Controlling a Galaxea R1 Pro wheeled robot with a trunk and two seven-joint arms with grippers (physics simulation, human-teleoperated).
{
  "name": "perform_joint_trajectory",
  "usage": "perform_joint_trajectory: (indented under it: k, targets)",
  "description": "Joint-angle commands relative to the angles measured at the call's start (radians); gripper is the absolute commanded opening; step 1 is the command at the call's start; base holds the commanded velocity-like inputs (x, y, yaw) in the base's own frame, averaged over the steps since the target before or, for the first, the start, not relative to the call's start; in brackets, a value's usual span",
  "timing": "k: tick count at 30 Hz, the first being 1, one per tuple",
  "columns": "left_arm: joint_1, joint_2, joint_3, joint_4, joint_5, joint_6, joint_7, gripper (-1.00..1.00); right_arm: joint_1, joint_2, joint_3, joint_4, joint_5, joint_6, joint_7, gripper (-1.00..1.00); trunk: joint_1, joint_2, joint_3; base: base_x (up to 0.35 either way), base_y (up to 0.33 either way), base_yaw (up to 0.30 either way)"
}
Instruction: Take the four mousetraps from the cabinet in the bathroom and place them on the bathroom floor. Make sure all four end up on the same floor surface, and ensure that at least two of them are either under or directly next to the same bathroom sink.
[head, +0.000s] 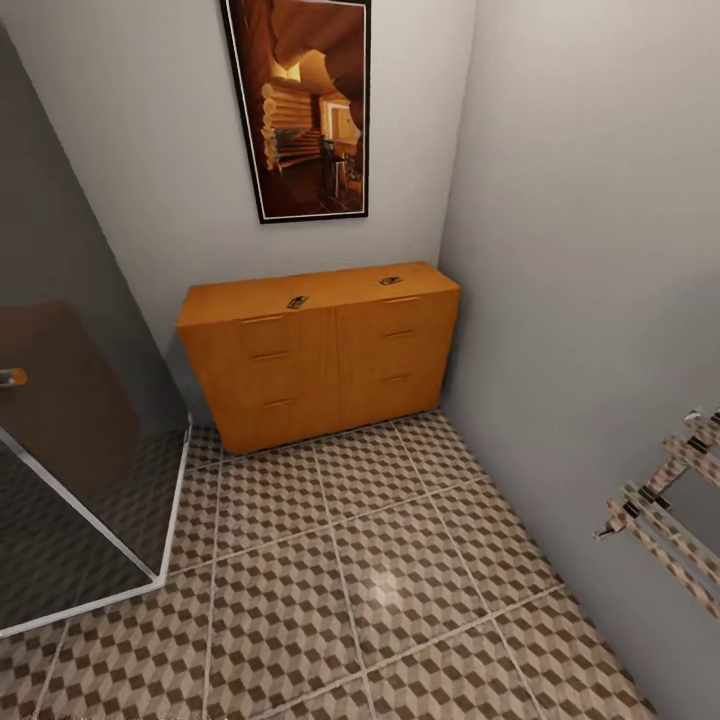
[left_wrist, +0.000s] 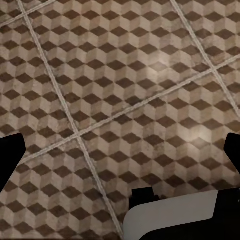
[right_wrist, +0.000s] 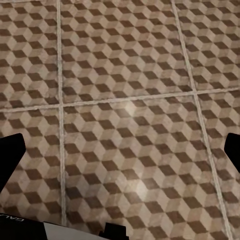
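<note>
left end effector spread wide, right end effector likewise, both aimed downward

Wide low orange-brown wooden cabinet: smooth, satin sheen, faint grain, slot handles. Two small flat mousetraps sit near the front edge of its top, brown board with dark metal parts, too small to judge the finish. Cube-pattern brown, beige and white tiled floor: glossy, soft light glare, pale matt grout lines. Grey walls: matt, plain. Dark translucent glass panel: smooth, with a pale frame. Framed picture: glossy, black frame.
</note>
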Motion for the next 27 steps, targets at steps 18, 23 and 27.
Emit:
perform_joint_trajectory:
  k: [18, 23, 27]
  targets:
    - [-0.001, -0.001, -0.008, 0.003, 0.004, -0.005, 0.002, 1.00, 0.000, 0.000, 0.001, 0.000, -0.001, -0.004, 0.002, 1.00, 0.000, -0.001, -0.001, 0.155, 0.000, 0.033]
    - [-0.001, -0.001, -0.008, 0.003, 0.004, -0.005, 0.002, 1.00, 0.000, 0.000, 0.001, 0.000, -0.001, -0.004, 0.002, 1.00, 0.000, -0.001, -0.001, 0.311, 0.000, 0.000]
    - [-0.001, -0.001, -0.008, 0.003, 0.004, -0.005, 0.002, 1.00, 0.000, 0.000, 0.001, 0.000, -0.001, -0.004, 0.002, 1.00, 0.000, -0.001, -0.001, 0.316, 0.000, 0.000]
